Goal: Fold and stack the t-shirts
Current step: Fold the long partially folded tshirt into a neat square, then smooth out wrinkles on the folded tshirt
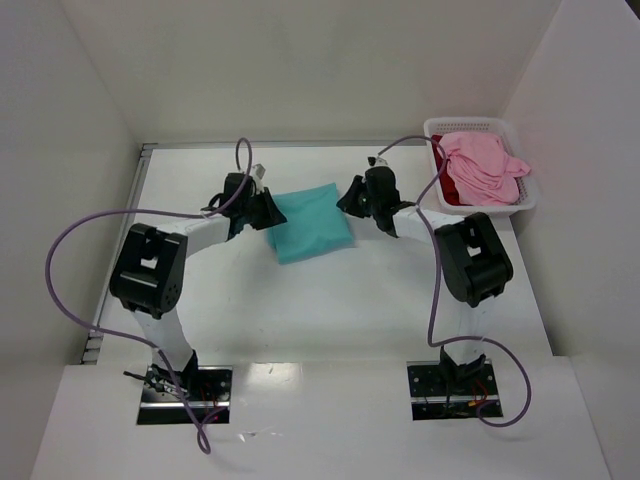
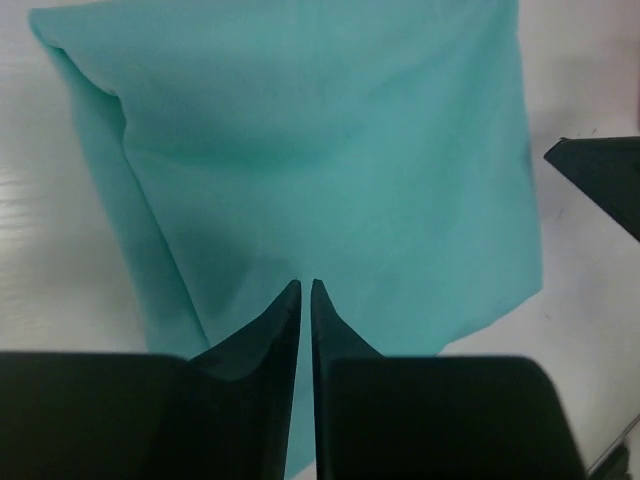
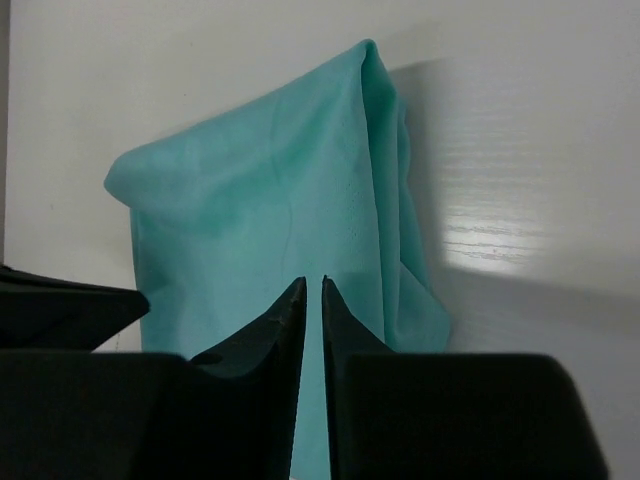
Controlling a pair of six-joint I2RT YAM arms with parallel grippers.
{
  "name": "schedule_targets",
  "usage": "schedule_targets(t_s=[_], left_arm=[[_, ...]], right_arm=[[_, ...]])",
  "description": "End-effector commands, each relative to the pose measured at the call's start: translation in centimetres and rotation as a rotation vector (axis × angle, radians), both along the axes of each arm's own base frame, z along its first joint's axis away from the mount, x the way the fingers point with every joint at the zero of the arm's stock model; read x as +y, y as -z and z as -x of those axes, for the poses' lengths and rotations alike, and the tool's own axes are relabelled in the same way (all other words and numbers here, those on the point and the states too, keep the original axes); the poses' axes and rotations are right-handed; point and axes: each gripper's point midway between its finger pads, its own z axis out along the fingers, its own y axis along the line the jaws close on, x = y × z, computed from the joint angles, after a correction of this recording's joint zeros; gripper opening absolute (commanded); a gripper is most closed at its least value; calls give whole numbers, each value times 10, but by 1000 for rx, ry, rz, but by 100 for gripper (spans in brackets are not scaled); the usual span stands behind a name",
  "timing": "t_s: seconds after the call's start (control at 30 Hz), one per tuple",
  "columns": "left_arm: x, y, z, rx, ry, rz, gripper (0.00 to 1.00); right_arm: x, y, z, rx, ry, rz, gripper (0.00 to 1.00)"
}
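Risks with both grippers empty above the t-shirt

Left gripper (image 2: 305, 285): fingers drawn almost together, only a thin slit between the tips, with teal cloth showing in the slit. Right gripper (image 3: 312, 282): same posture, same teal in the slit. Judged as closed on nothing, above the teal t-shirt (image 2: 330, 150).

Teal t-shirt lies on the table (image 1: 330, 310) between the two arms, already folded into a compact, slightly skewed rectangle. Layered edges show down one side in each wrist view. Pink t-shirt (image 1: 485, 165) is heaped in the white basket (image 1: 488, 208) at the far right, well apart, with the dark red t-shirt (image 1: 450, 185) under it.

Judgement: the first shirt is near the end of its fold and the other two are not yet started.

What could go wrong:
- A pinch catching only the top layer would peel the fold open on lifting.
- Uneven lift or unequal travel of the arms would twist the rectangle further askew and make a poor stack base.
- A shallow bite at the edge could let the cloth slip out partway.
- Inward motion could bring the closely facing wrists into contact.
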Motion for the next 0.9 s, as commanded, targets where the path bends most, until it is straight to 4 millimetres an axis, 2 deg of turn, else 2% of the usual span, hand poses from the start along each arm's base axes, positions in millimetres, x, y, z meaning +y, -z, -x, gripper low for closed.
schedule_targets(t_s=[0.0,0.07,0.1,0.23,0.4,0.43,0.47,0.5,0.53,0.6,0.63,0.77,0.8,0.83,0.87], left_arm=[[-16,-5,-24,-58,43,49,13],[-16,2,-29,-44,23,58,10],[-18,4,-34,-44,23,58,10],[-10,21,-39,-7,-20,16,10],[3,29,-40,8,-54,0,10],[4,31,-37,21,-55,-3,10],[10,33,-38,26,-61,-12,10],[10,27,-39,14,-61,-8,12],[11,32,-35,21,-55,-19,12],[9,13,-35,-8,-47,-4,15],[14,11,-32,-7,-42,-7,20],[11,-35,-30,-100,-12,16,29],[11,-40,-30,-111,-12,18,31],[11,-40,-30,-115,-7,12,33],[12,-50,-34,-140,-15,12,34]], right_arm=[[18,-13,-11,-53,-63,-57,15],[19,-12,-13,-42,-59,-62,8],[18,-3,-11,-18,-58,-52,7],[2,19,-1,29,-2,1,6],[-12,33,12,68,38,43,6],[-16,43,15,98,52,67,6],[-18,42,13,97,65,76,6],[-19,50,16,119,64,86,4],[-18,47,13,111,64,82,4],[-24,52,15,129,84,106,3],[-24,52,15,129,84,106,1],[-34,22,12,70,128,120,1],[-33,-2,10,25,130,98,3],[-33,-14,10,-6,131,83,5],[-30,-29,9,-39,122,60,9]])
